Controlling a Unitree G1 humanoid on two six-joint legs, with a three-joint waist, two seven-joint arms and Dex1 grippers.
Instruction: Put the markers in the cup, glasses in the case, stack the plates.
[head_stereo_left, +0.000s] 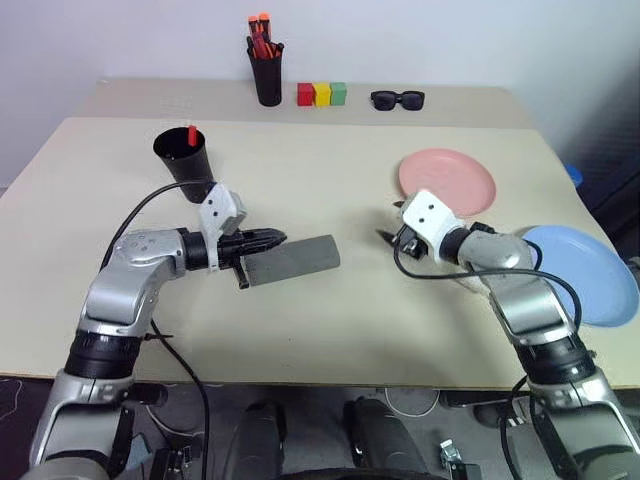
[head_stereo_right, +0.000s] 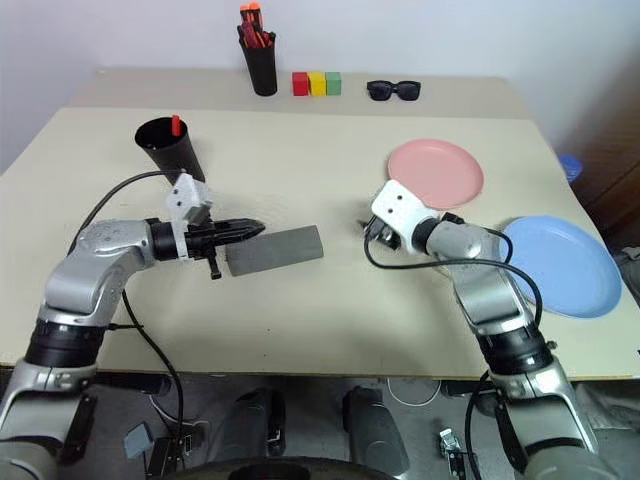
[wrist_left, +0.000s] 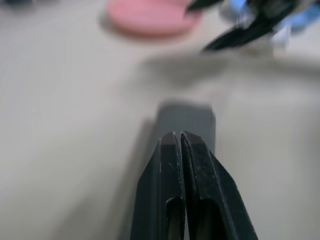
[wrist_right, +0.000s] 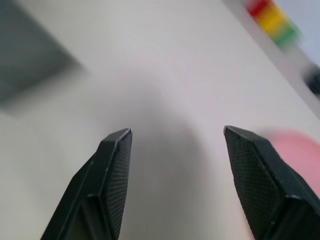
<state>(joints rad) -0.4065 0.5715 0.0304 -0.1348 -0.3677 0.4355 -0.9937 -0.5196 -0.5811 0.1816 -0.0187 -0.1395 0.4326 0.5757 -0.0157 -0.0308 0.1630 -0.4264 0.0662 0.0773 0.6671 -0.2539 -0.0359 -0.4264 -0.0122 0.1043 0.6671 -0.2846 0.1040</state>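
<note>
I take the grey case (head_stereo_left: 293, 259) as my landmark; it lies closed on the beige table (head_stereo_left: 330, 330), near the middle, slightly tilted. My left gripper (head_stereo_left: 272, 238) hangs over the case's left end, fingers pressed together with nothing between them; in the left wrist view those fingers (wrist_left: 172, 165) meet tip to tip just above the case's near end (wrist_left: 186, 117). My right gripper (head_stereo_left: 388, 238) sits to the right of the case, apart from it, fingers partly open and empty; in the right wrist view the two pads (wrist_right: 117, 165) stand well apart over bare table, with the case a grey blur (wrist_right: 25, 55) off to one side.

The black cup (head_stereo_left: 186, 163) stands behind and to the left of the case, upright, with a red marker end (head_stereo_left: 192, 134) poking out of it; I cannot tell what else is inside. The pink plate (head_stereo_left: 448, 180) lies to the right of the case and further back, just behind my right wrist; the blue plate (head_stereo_left: 590, 272) lies far right of the case, at the table's edge, beside the pink one and not stacked on it.

Far behind the case stand a black pen holder (head_stereo_left: 267, 75) with orange-capped pens, three coloured blocks (head_stereo_left: 321, 94) and dark sunglasses (head_stereo_left: 398, 99).
</note>
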